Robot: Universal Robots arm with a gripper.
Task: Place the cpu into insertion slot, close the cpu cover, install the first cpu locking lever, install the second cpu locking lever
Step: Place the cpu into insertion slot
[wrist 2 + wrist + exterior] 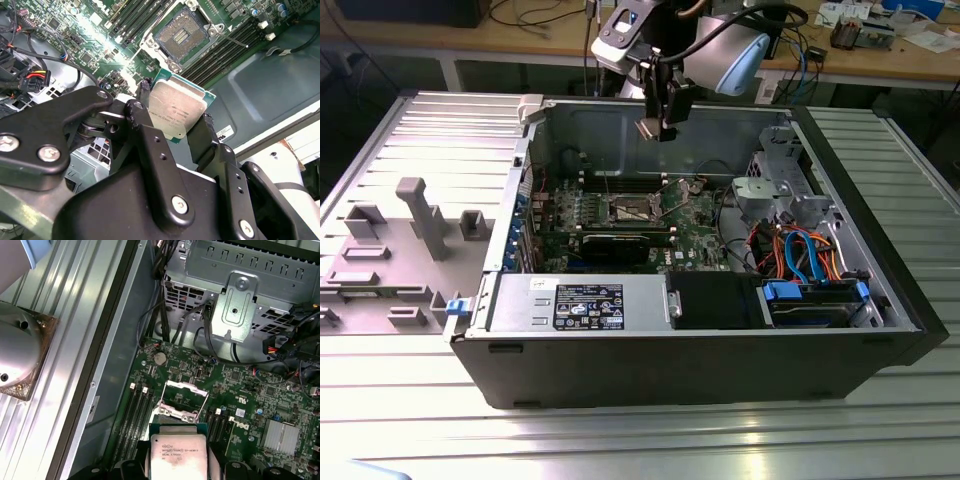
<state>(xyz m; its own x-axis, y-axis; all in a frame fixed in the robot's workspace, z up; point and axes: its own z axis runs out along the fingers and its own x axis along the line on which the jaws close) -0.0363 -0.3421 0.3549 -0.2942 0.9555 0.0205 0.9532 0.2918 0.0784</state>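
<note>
Jaws clamped on the cpu (177,110), its shiny metal top up and a finger on each of two opposite edges, the gripper (176,107) hangs in the air over an opened computer case (670,365), in front of the middle of the case's far wall and clear of everything inside.

That case lies on its side, open face up, on a ribbed metal table (720,445) which runs out past it on all sides. Behind the table's far edge stands a wooden workbench (520,40) strewn with cables and small gear. Towards the table's edge at the exterior view's left, just beside the case, sits a grey fixture plate (390,250) with raised blocks and one upright post.

Inside the case, a green motherboard (700,235) covers the far half of the floor. Near its middle is the insertion slot (181,36), a dark square in a silver rim (no chip in it), flanked by rows of long memory slots (222,52). At one side of the slot the cpu cover (187,386) stands raised. A long black expansion card (610,245) lies across the board nearer the front. A power supply (580,305) lines the case's near wall, while a metal drive cage (780,195) and a tangle of orange and blue cables (800,250) crowd the end at the exterior view's right.
</note>
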